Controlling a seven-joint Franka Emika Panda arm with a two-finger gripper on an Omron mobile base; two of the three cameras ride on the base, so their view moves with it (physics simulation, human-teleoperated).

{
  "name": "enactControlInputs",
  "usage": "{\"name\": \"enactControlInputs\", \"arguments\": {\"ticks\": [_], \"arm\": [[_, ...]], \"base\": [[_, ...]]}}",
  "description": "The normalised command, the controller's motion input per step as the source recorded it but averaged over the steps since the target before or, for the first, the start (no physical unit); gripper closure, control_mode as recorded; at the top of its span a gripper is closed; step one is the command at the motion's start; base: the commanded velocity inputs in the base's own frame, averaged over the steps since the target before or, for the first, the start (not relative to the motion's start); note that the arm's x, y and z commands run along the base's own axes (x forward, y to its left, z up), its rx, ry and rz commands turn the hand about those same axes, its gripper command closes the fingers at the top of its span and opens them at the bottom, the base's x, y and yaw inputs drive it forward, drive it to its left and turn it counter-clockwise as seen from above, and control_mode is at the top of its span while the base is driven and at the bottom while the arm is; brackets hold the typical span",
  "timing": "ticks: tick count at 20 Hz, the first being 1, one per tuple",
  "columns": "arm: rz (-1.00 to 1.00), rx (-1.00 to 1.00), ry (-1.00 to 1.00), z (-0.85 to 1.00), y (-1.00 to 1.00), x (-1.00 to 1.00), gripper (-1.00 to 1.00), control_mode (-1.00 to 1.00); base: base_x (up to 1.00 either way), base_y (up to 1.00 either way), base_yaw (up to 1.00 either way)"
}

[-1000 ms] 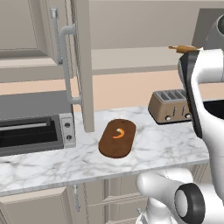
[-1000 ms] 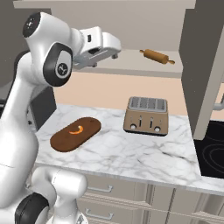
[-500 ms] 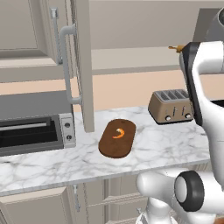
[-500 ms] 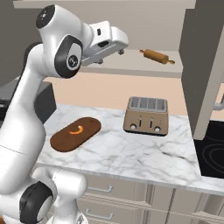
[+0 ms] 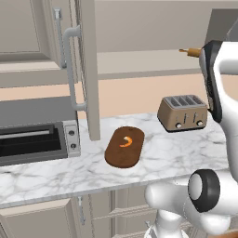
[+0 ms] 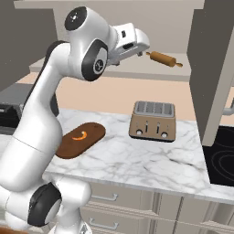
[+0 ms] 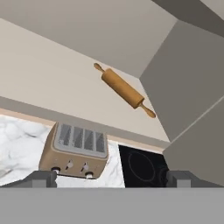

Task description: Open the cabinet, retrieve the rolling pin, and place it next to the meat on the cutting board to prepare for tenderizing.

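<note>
Currently the cabinet (image 5: 88, 69) stands open, both doors swung out, and the rolling pin (image 6: 163, 59) lies on its bottom shelf, angled, toward the right end near the right door. Gripper (image 6: 142, 45) is up at shelf height just left of the pin, jaws spread fully, nothing betw. them. In the hand view the pin (image 7: 123, 89) sits high of centre and diagonal to the 2 fingertips (image 7: 43, 178), so approach isn't lined up yet.

Risks from here, as I judge them:
- Pin is round (will roll if nudged). A fingertip bumping it off-centre could send it toward the back wall or off the shelf front onto the toaster (image 6: 152, 120) below.
- Jaws not square to the pin's axis, so closing may pinch a narrow handle end and let it swing out.
- Open right door (image 6: 212, 68) is close; a wide wrist turn could clip it.

Cutting board (image 5: 124, 146) w/ the meat (image 5: 126, 141) waits near the counter's front edge, left of the toaster.
</note>
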Motion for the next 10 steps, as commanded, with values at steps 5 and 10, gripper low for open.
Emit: {"name": "enactControlInputs", "arguments": {"ticks": [5, 10], "arm": [[0.12, 0.04, 0.04, 0.00, -0.28, 0.41, -1.00, -1.00], [0.12, 0.02, 0.06, -0.02, -0.23, 0.33, -1.00, -1.00]], "base": [[0.00, 0.00, 0.00], [0.00, 0.00, 0.00]]}}
